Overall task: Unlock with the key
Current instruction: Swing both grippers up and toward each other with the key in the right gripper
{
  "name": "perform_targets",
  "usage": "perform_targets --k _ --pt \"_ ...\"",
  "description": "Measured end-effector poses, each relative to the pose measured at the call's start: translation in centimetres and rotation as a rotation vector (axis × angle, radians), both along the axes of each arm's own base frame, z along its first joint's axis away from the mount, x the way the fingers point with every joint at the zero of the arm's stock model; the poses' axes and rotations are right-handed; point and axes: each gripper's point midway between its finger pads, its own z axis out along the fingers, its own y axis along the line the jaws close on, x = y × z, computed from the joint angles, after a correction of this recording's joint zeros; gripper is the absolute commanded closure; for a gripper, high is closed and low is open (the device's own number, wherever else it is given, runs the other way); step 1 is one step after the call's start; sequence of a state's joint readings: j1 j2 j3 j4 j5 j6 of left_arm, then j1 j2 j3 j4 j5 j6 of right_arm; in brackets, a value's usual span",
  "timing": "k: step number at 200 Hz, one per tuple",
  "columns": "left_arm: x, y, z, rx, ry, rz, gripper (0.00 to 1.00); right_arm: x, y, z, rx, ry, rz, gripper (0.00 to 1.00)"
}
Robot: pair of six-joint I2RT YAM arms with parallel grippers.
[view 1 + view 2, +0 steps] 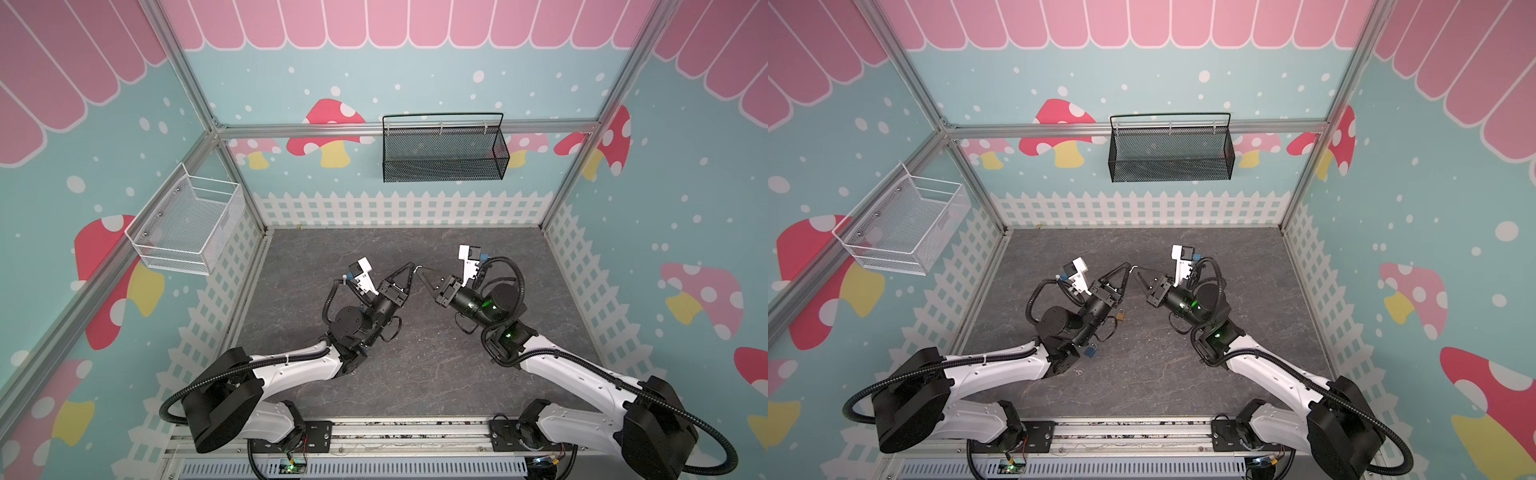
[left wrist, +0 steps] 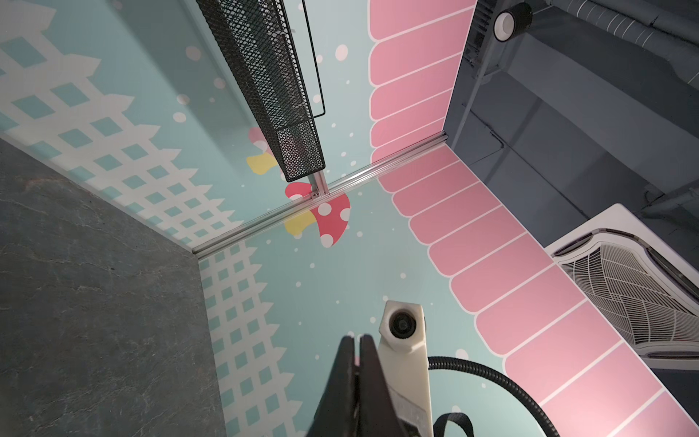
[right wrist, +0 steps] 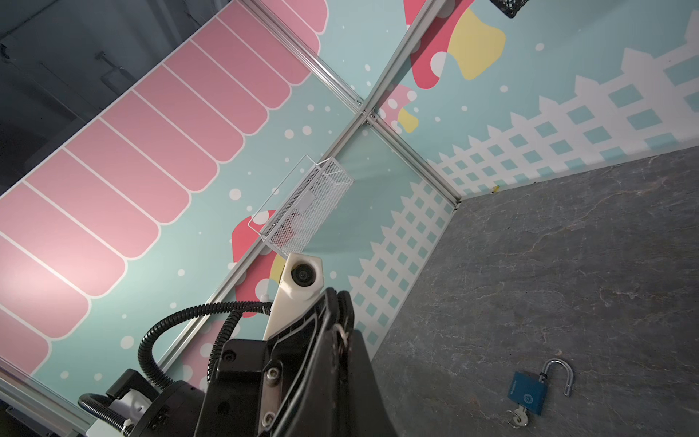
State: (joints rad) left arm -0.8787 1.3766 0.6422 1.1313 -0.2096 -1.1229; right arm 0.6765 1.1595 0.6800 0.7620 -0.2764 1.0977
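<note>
- The blue, square-bodied padlock (image 3: 527,393) lies flat on the dark grey, stone-patterned desk (image 3: 567,246). It shows most clearly from my right wrist.
- Its silvery steel shackle (image 3: 559,372) is swung open: one leg sits in the body and the other end hangs free.
- A small silvery key (image 3: 519,418) sticks in the bottom of the padlock's body, with a ring on its head.
- In a top view this padlock (image 1: 1090,353) sits just beside the black wrist joint of my left arm. It is on the near half of the desk, well apart from both claws.
- A small brass-coloured padlock (image 1: 1120,315) lies a little farther in, also close to my left arm. It is too small for me to tell more.
- My left claw (image 2: 355,338) is pressed together, its black fingers side by side with only a hairline between them.
- My right claw (image 1: 420,272) is pressed together too.
- Both claws are held above the middle of the desk, pointing at each other with their tips meeting.
- A small silvery metal ring (image 3: 342,336) shows where the fingers meet. I cannot tell which claw pinches it, or whether either does.
- A black wire-mesh basket (image 1: 442,153) hangs on the back wall, and a white wire-mesh basket (image 1: 187,224) hangs on the left wall.
</note>
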Motion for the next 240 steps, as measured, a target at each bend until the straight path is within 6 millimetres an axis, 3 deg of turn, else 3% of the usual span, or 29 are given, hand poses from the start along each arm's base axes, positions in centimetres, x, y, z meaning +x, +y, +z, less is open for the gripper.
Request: perform_targets --k 51,114,157,195,218,240 --pt "0.0 0.0 0.1 0.004 -0.006 0.001 1.0 -0.1 -0.1 0.1 -0.01 -0.02 -0.013 1.0" --pt "0.1 0.5 0.0 0.062 0.002 -0.001 1.0 0.1 -0.6 -0.2 -0.06 -0.042 -0.052 0.58" --pt "1.9 1.9 -0.8 0.129 0.049 -0.015 1.0 0.3 -1.6 -0.1 -0.107 -0.046 -0.079 0.42" --pt "3.1 2.4 -1.3 0.275 0.088 -0.091 1.0 0.7 -2.5 1.0 -0.192 -0.092 -0.018 0.41" --pt "2.7 2.1 -1.3 0.397 0.084 -0.15 1.0 0.0 -2.1 1.6 -0.245 -0.142 0.083 0.43" --pt "1.9 2.1 -1.7 0.494 0.075 -0.2 1.0 -0.4 -1.5 0.9 -0.283 -0.152 0.187 0.48"
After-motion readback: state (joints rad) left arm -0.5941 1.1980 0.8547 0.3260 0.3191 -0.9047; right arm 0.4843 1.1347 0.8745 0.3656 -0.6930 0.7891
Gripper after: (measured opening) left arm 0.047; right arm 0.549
